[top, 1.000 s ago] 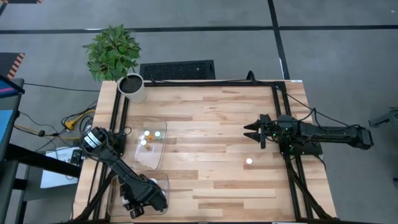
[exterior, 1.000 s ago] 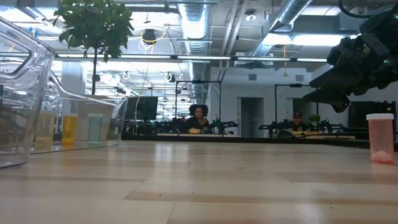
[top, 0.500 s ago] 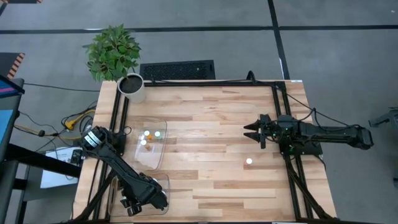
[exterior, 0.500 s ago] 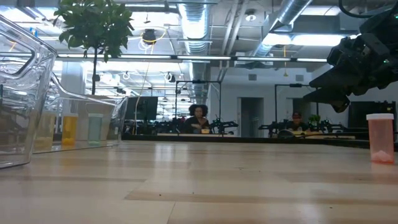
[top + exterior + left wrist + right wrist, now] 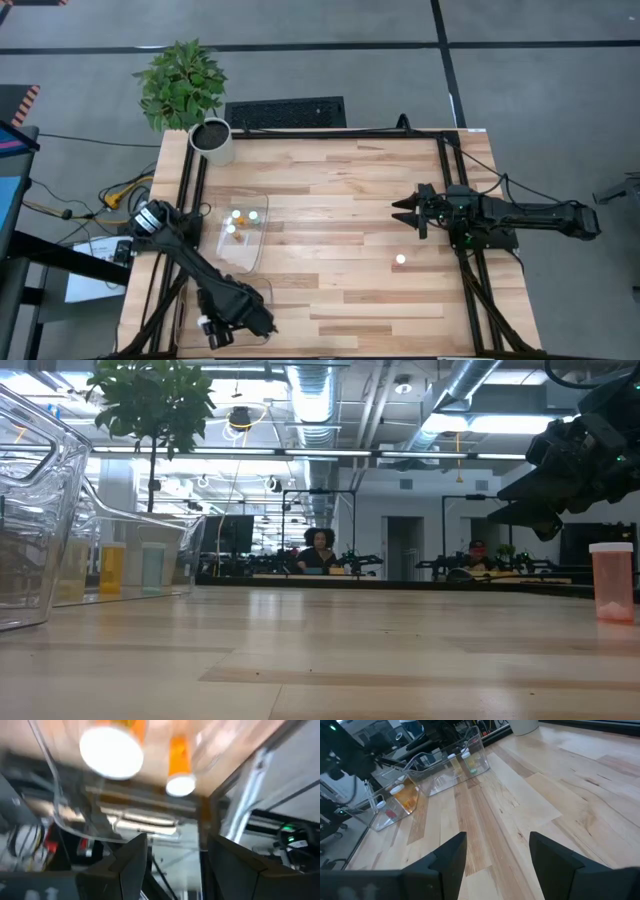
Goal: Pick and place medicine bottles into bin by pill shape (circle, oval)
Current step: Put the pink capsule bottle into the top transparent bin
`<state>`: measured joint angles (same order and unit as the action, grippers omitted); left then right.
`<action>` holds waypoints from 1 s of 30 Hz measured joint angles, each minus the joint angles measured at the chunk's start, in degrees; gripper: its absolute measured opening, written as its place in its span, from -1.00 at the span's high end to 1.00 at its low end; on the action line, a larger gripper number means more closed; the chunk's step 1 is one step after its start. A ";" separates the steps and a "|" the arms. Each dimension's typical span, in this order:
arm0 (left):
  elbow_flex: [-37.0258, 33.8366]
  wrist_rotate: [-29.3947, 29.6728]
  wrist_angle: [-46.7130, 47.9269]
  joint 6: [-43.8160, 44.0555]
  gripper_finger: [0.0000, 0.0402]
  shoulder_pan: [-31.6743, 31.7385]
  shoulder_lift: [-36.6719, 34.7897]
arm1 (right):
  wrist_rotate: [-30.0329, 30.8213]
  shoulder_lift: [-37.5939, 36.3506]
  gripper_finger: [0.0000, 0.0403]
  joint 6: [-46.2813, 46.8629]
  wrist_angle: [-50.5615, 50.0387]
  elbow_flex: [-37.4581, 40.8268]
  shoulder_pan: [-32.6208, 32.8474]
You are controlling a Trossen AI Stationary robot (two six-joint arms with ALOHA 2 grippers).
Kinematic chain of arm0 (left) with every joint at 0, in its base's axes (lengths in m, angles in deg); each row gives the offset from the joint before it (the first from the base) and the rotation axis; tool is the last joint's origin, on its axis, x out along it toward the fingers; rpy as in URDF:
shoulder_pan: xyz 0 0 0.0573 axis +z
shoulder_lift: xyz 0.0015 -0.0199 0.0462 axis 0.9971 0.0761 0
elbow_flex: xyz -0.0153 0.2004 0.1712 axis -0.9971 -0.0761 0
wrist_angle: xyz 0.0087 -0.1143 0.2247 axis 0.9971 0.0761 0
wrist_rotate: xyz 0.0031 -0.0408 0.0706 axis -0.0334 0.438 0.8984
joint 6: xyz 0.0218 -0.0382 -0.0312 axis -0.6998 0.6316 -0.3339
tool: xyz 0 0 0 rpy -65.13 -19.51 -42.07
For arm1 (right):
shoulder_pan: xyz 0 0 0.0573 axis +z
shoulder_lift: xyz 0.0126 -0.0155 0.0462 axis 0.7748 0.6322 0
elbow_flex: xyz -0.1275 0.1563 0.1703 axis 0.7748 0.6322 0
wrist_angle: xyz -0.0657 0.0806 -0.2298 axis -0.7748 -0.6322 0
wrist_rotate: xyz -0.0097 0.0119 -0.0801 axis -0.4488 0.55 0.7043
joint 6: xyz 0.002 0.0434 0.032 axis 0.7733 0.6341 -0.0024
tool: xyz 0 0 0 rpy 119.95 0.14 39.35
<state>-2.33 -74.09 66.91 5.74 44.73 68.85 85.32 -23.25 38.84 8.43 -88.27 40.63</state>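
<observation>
Above the near bin (image 5: 262, 292), the left gripper (image 5: 214, 330) has been parted and emptied, its bottle (image 5: 181, 766) apparently delivered; the right gripper (image 5: 402, 213) is held apart.

Overall light: bright and even, no hard shadows on the bench (image 5: 340, 200) from above.
Source: ceiling strip lights (image 5: 300, 453) in the room behind, seen from bench height; they burn out to white.
Glare: soft sheen on the near wood in the low view; white bottle caps (image 5: 111, 752) blow out in the left wrist view.
Blur: left wrist view smeared throughout, the clear bin wall (image 5: 55, 800) streaked.
Focus: right wrist view sharp on the wood, its own dark fingers (image 5: 447, 862) soft.
Silhouette: arm at upper right of the low view is backlit, nearly black.
</observation>
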 joint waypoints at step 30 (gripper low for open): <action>27.97 57.69 -48.97 -62.53 -0.40 24.77 5.98 | 0.02 -0.02 -0.12 -0.03 0.04 0.01 0.00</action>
<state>25.64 -16.40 17.93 -56.79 69.50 74.83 85.33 -23.27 38.81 8.47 -88.26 40.63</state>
